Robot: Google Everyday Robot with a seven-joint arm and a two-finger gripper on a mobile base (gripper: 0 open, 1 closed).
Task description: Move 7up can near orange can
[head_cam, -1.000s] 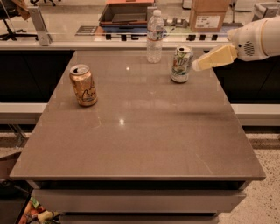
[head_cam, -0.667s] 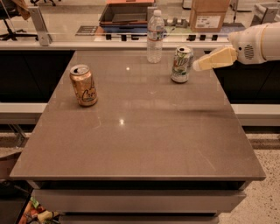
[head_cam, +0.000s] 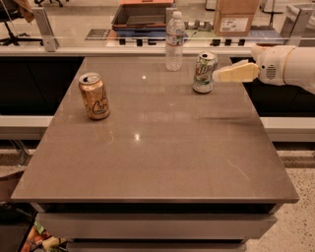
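Note:
The 7up can (head_cam: 204,72), white and green with a silver top, stands upright at the back right of the brown table (head_cam: 157,147). The orange can (head_cam: 94,95), golden-orange with cursive lettering, stands upright at the left of the table, well apart from it. My gripper (head_cam: 217,75) comes in from the right on a white arm (head_cam: 288,65). Its cream fingers (head_cam: 236,73) point left, with the tips right beside the 7up can's right side. I cannot tell whether they touch the can.
A clear plastic water bottle (head_cam: 174,41) stands at the table's back edge, just left of the 7up can. Behind the table runs a counter with a cardboard box (head_cam: 236,15) and a dark tray (head_cam: 142,15).
My gripper has moved left and slightly down toward the 7up can, closing the gap to its right side. Both cans and the bottle stand where they were.

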